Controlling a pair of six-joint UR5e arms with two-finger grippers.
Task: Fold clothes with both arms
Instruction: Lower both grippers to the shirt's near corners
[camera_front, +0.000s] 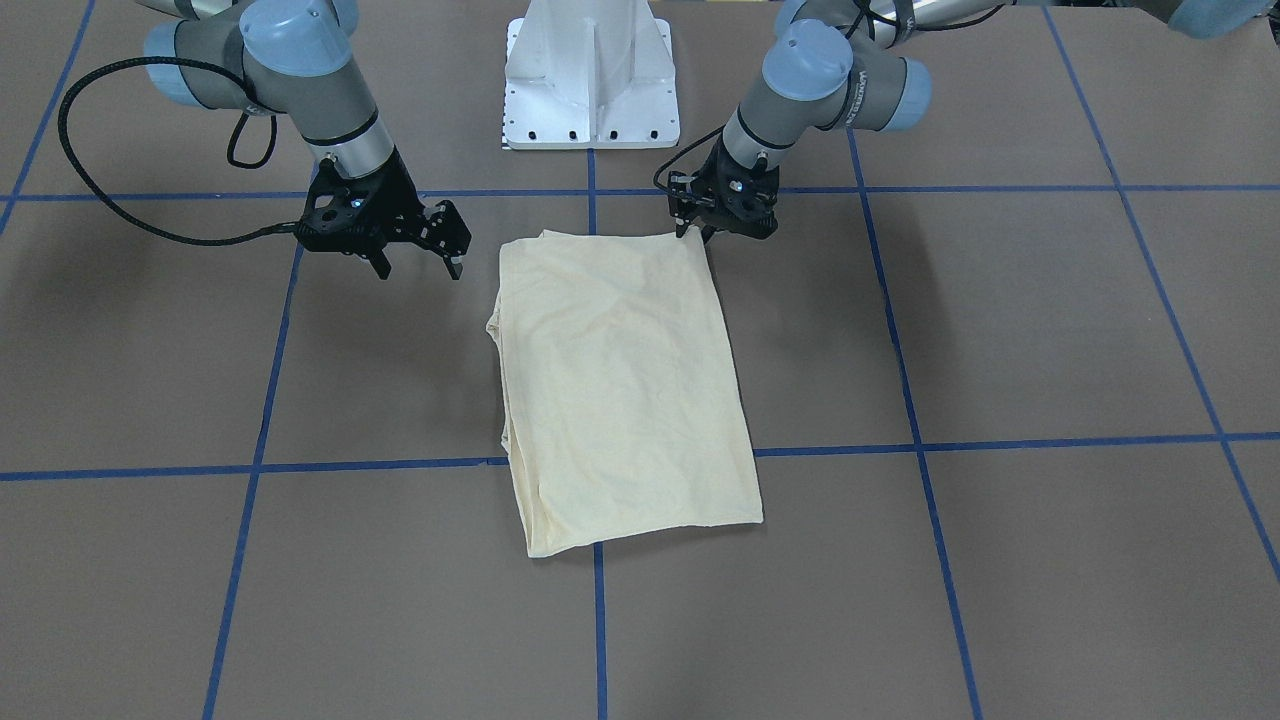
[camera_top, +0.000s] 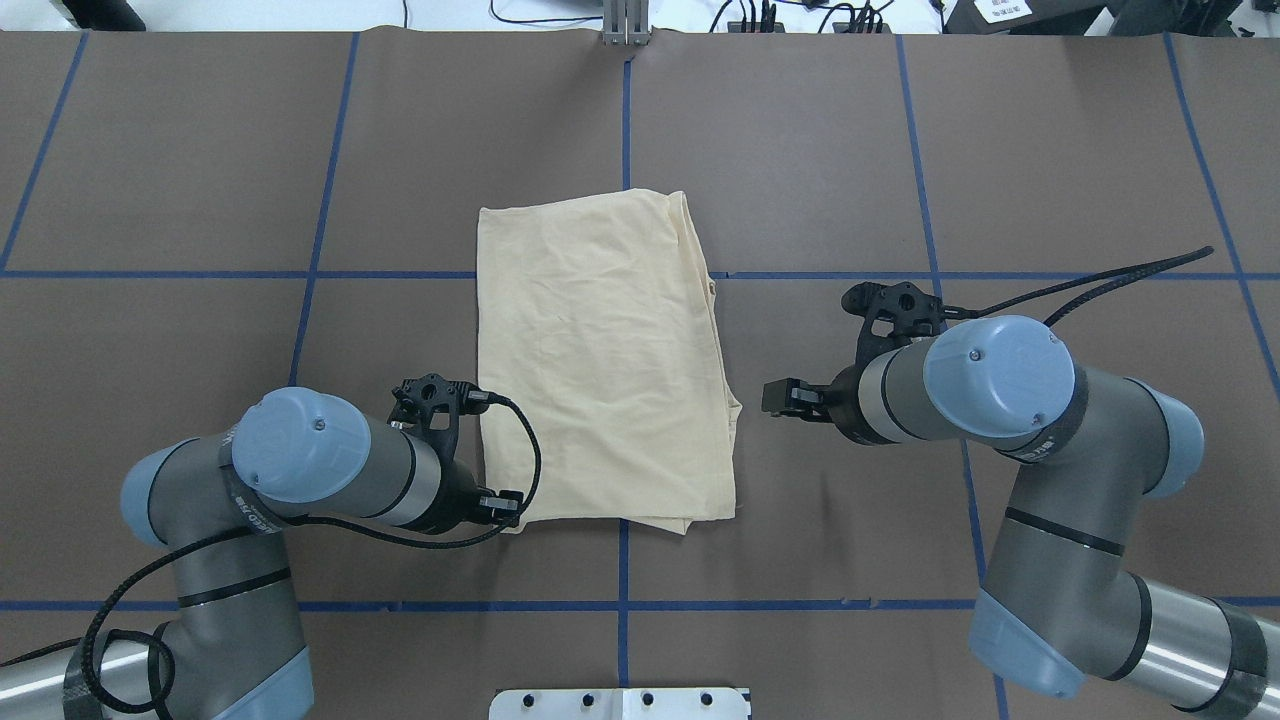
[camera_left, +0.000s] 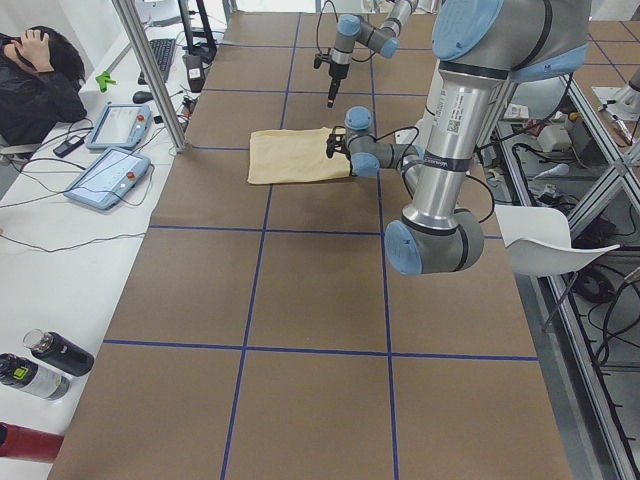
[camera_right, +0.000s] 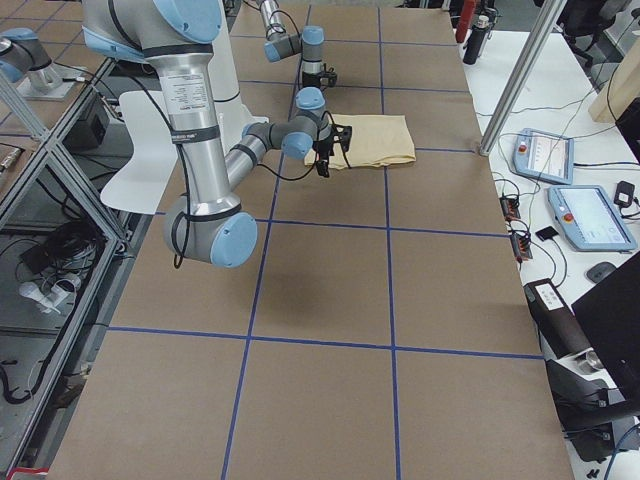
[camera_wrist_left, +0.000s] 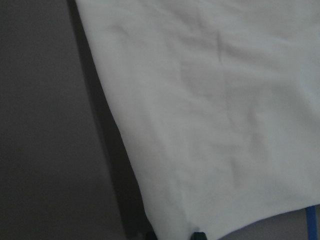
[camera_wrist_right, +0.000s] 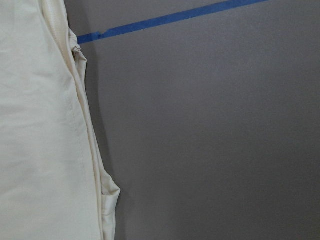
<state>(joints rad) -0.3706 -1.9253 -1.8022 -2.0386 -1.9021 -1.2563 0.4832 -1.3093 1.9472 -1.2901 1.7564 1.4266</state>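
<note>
Cream-yellow shirt (camera_top: 605, 360), folded into a flat rectangle mid-table

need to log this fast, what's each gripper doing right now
Left gripper: at the near corner of the folded shirt; cannot tell whether it grips it.
Right gripper: open, empty, beside the shirt without touching.

1. The near left arm (camera_left: 447, 150) carried a vertical printed label on its silver tube in the left-side view, too small to read.
2. The right arm (camera_right: 192, 130) bore a like label in the right-side view, also unreadable.
3. Black bands on both arms held pale lettering, blurred beyond reading.
4. The folded shirt (camera_top: 600, 365) showed no print or label.
</note>
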